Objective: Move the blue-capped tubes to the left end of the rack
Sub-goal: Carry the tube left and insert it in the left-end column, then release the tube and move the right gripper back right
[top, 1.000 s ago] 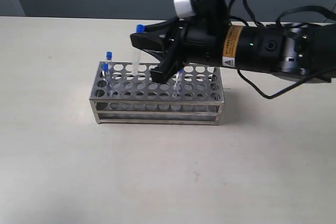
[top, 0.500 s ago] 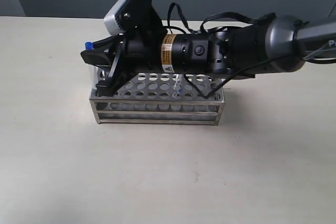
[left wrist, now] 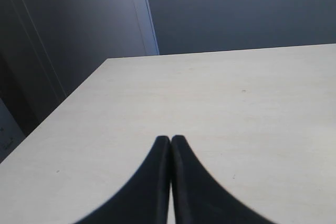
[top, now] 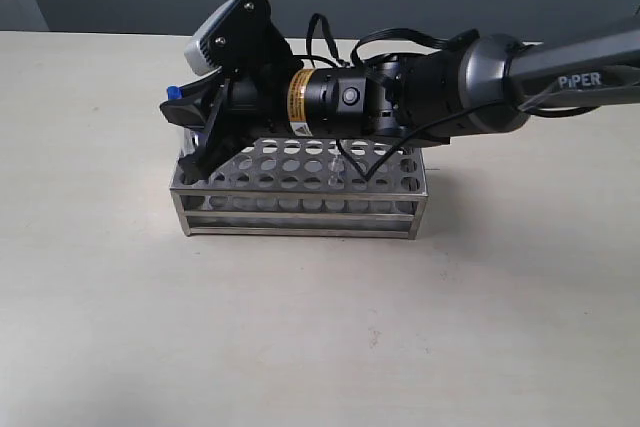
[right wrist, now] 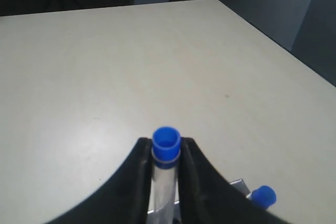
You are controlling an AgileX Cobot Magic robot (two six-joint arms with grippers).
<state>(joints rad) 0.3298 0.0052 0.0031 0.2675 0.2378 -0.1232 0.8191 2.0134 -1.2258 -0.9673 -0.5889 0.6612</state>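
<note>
A blue-capped tube (right wrist: 164, 171) (roughly upright) is clamped in the right end effector (right wrist: 165, 144). The left end of the rack (top: 300, 199) is located beneath.

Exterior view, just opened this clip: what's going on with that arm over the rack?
The right gripper, shut on a blue-capped tube, hangs over the left end of the steel rack, its arm reaching in from the right. Whether the tube's bottom sits in a hole is hidden. A second blue cap shows close by in the right wrist view. The left gripper is shut and empty above bare table, with no rack in its view.
</note>
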